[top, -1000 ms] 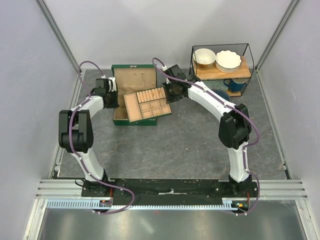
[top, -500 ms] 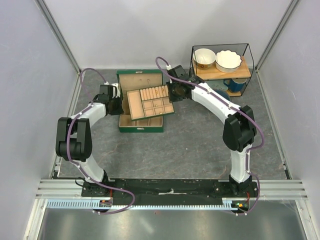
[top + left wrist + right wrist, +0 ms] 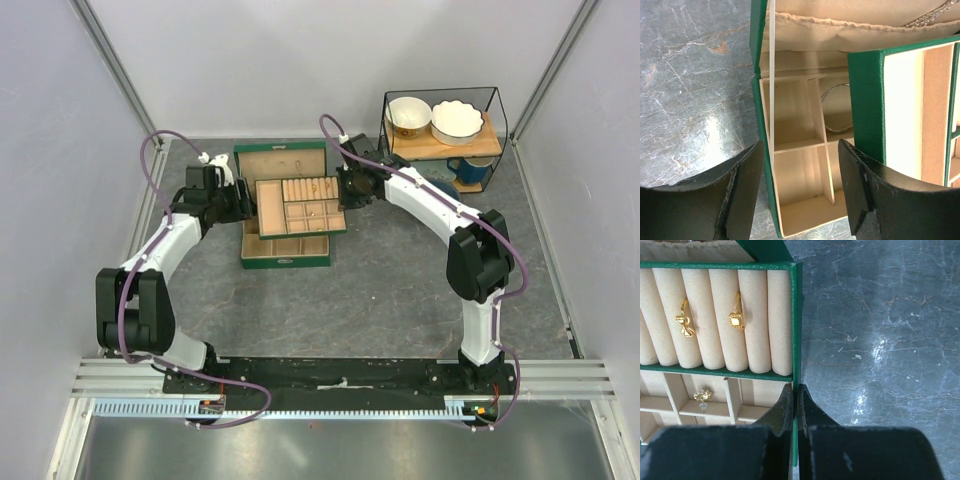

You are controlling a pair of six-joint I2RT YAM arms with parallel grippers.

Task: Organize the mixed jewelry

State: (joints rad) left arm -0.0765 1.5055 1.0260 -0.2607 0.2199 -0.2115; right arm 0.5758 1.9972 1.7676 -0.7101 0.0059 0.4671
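The green box (image 3: 285,262) sits open toward the back of the table (image 3: 380,300), its lid standing up behind it. A tray (image 3: 302,231) lined in tan hangs over the box, shifted toward its right side and covering only part of the base.

The right gripper (image 3: 795,396) is pinched tight on the thin green rim at the tray's right edge. The left gripper (image 3: 800,150) is at the box's left side with its jaws spread. The box's left wall runs up between the two fingers, nearer the left one, and nothing is held.

Inside the box base, a thin silvery bangle (image 3: 837,107) lies in a rear compartment, partly hidden under the tray's edge. A silvery chain (image 3: 929,17) shows in the lid's fabric pocket above it.

In the tray's padded rolls at its rear sit a bow-topped ring (image 3: 684,322) and a square-topped ring (image 3: 737,317), both gold, each wedged in its own slot. A small gold stud (image 3: 702,395) rests in one of the tray's little compartments just in front of the rolls.

To the right of the box, a wire rack (image 3: 497,92) holds two bowls (image 3: 408,115) and a blue mug (image 3: 468,170).
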